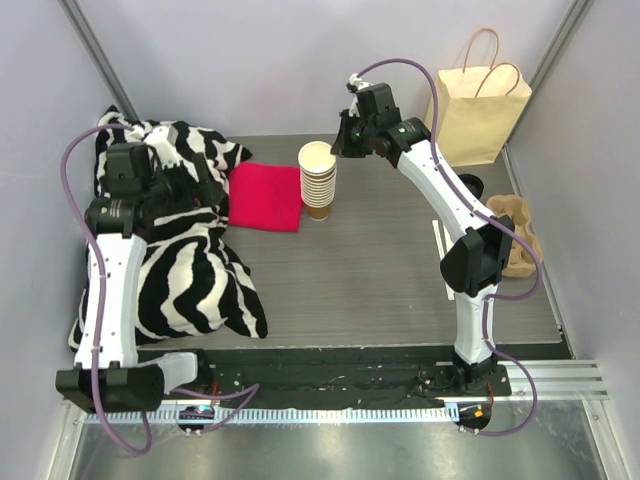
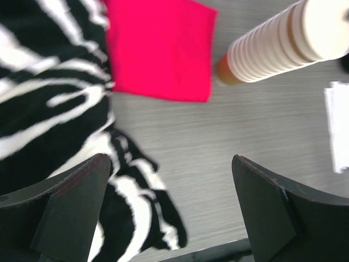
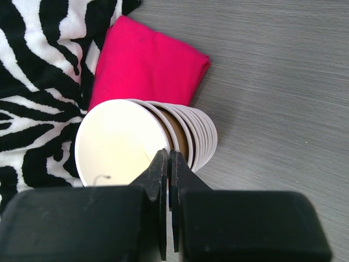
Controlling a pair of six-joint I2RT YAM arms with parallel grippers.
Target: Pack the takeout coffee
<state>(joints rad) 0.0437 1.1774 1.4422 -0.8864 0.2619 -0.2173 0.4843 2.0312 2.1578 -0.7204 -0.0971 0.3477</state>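
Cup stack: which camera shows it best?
Top external: the whole cup stack shows, base to rim. Right wrist only looks down into it; left wrist shows it blurred, cropped at the edge.

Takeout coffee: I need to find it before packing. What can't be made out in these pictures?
Top view: dark round thing behind the right arm; unclear if it's the coffee.
Left wrist view: white object, blurred, cut off by the right edge.
Right wrist view: near side of the cup stack behind the shut fingers.

Top view looks down from behind over the whole bench (image 1: 380,290); both wrist views, closer, share the cup stack (image 3: 120,142).
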